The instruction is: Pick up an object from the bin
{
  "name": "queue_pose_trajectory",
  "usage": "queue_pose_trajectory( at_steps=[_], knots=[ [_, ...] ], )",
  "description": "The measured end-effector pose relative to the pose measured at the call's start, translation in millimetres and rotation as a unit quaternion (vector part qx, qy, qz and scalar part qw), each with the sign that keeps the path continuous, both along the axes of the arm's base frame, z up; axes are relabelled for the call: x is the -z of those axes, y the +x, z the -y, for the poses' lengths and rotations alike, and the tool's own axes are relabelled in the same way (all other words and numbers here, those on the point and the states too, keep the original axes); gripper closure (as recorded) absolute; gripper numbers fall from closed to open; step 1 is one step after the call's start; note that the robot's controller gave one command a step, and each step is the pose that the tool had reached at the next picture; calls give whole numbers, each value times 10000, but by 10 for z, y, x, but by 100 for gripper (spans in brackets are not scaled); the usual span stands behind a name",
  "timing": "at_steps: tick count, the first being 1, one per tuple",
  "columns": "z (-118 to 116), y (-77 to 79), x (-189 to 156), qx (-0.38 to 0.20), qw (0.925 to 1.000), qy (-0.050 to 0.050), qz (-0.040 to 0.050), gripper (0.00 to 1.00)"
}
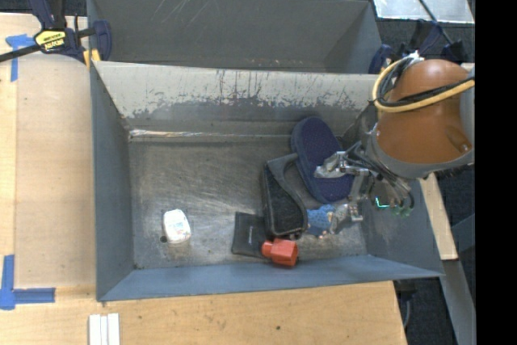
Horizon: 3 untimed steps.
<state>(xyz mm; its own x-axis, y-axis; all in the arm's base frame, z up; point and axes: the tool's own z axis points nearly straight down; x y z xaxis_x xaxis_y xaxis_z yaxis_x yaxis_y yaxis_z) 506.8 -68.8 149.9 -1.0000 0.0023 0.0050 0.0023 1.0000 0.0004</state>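
The gripper (pixel 339 192) stands low at the right end of the bin floor with its two fingers (pixel 331 168) spread apart, one toward the back wall and one toward the front wall, and nothing clamped between them. The lower end of a dark blue oval pad (pixel 315 151) lies in or just left of the gap. Whether either finger touches it cannot be determined. The pad's long axis runs from the back wall toward the front, tilted slightly, so it lies roughly along the line joining the two fingertips, not across it. On that reading, a closing stroke would meet the pad end-on unless the wrist is turned or shifted further left. Just beside the front-side finger lies a small light blue piece (pixel 321 218). Left of the pad, and partly under it, is a black flat rectangular item (pixel 283 208), its long axis also running back to front. Near the front wall lie a dark flat sheet (pixel 247 235) and a small red block (pixel 281 253), touching or nearly so. A white lump (pixel 176 226) sits well apart on the left of the floor. The grey metal bin (pixel 111 174) holds all of these. The orange cover (pixel 424 121) on the wrist hangs over its right rim.
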Motion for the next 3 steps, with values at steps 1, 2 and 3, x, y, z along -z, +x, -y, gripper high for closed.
queue_pose_trajectory(
  at_steps=[1,2,3],
  knots=[
    [163,-73,761,-214,9997,10,100,0],
    [168,-45,739,-216,9997,-7,151,100],
    [432,93,-643,-473,9988,-18,82,100]
  ],
)
